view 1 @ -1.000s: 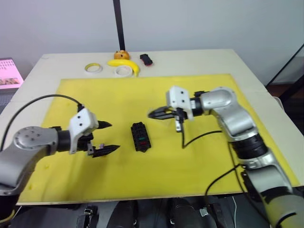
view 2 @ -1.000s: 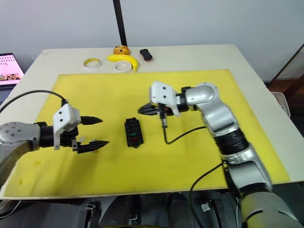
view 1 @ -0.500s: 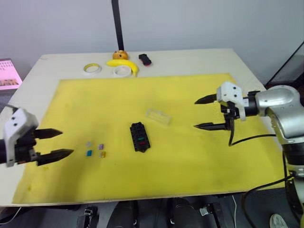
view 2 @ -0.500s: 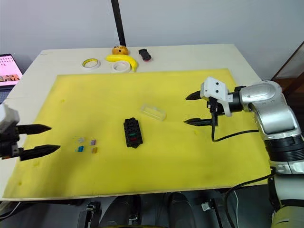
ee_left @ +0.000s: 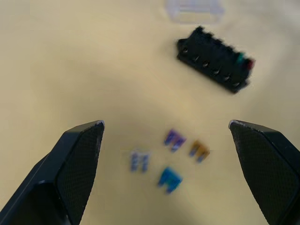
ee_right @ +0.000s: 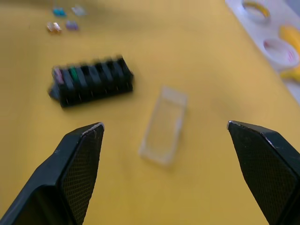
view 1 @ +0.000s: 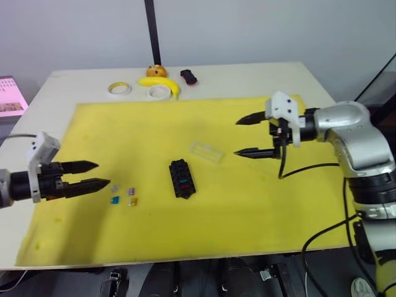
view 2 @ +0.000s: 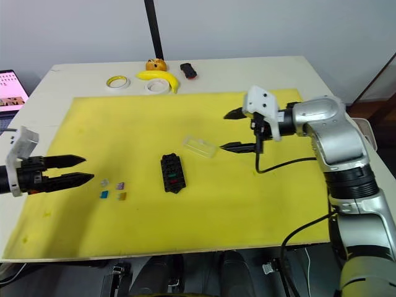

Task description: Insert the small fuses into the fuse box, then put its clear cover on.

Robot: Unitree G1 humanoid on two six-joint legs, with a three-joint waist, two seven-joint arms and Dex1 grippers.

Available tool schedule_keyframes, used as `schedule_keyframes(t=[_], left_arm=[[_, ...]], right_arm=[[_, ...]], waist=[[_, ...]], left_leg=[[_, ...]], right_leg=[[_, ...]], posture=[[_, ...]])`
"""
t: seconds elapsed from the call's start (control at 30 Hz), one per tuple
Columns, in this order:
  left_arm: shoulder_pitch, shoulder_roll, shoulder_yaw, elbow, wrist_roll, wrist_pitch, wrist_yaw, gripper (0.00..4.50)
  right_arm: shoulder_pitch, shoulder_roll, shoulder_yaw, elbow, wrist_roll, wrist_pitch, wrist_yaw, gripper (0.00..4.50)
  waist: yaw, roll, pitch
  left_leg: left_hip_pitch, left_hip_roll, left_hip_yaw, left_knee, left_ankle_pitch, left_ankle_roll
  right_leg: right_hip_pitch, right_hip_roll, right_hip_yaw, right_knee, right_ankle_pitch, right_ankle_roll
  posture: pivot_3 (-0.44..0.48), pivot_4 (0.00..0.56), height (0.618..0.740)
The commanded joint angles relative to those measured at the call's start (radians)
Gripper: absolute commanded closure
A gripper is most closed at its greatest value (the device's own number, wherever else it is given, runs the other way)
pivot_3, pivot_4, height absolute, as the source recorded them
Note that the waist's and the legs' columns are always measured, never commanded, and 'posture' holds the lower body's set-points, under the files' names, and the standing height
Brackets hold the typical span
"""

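Note:
The black fuse box (view 1: 181,179) lies in the middle of the yellow mat (view 1: 260,198), with a green and a red fuse in its slots. Several loose small fuses sit to its left: grey (view 1: 115,187), purple (view 1: 131,191), blue-teal (view 1: 115,199) and yellow (view 1: 132,201). The clear cover (view 1: 206,151) lies flat on the mat just behind and right of the box. My left gripper (view 1: 102,174) is open and empty, its tips just left of the loose fuses. My right gripper (view 1: 236,137) is open and empty, right of the cover and apart from it.
Along the table's back edge, beyond the mat, are two tape rolls (view 1: 120,89) (view 1: 160,92), a banana (view 1: 162,84), an orange object (view 1: 158,71) and a black-and-red gadget (view 1: 189,77). A black pole (view 1: 150,31) rises behind them. A laptop screen (view 1: 11,97) stands at the far left.
My right gripper opened, leaving the clear cover on the mat, swung away right and has come partway back. My left arm pulled back left, uncovering the loose fuses, then returned toward them.

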Motion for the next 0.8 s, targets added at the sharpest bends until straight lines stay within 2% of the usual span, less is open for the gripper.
schedule_keyframes(t=[0.03, 0.3, 0.5, 0.8], left_arm=[[-0.012, 0.035, -0.056, 0.076, -0.010, 0.038, -0.063, 0.00], [-0.020, 0.040, -0.119, 0.235, 0.014, 0.046, -0.110, 0.00], [0.070, 0.033, -0.088, 0.151, -0.024, 0.076, -0.116, 0.00], [0.058, -0.049, -0.098, 0.153, -0.059, 0.135, -0.038, 0.00]], right_arm=[[-0.036, 0.023, 0.004, -0.083, 0.030, 0.023, -0.016, 0.05], [-0.051, 0.065, 0.014, -0.187, 0.073, 0.086, -0.064, 0.05], [-0.046, 0.060, 0.028, -0.195, 0.071, 0.079, -0.072, 0.05], [-0.063, 0.070, 0.047, -0.176, 0.065, 0.070, -0.076, 0.05]], waist=[[0.000, 0.000, 0.000], [0.006, 0.000, 0.000], [0.005, -0.001, 0.000], [0.007, 0.000, 0.000]], left_leg=[[0.000, 0.000, 0.000, 0.000, 0.000, 0.000], [0.000, 0.000, 0.000, 0.001, 0.000, 0.000], [0.000, 0.000, 0.000, 0.001, 0.000, 0.000], [0.000, -0.001, 0.000, 0.001, 0.000, 0.000]], right_leg=[[0.000, 0.000, 0.000, 0.000, 0.000, 0.000], [0.000, 0.000, 0.000, 0.000, 0.000, 0.000], [0.000, -0.001, 0.000, 0.000, 0.000, 0.000], [0.000, -0.002, 0.000, 0.001, 0.000, 0.000]], posture=[[0.000, 0.150, 0.740], [0.000, 0.150, 0.740], [0.000, 0.150, 0.740], [0.000, 0.150, 0.740]])
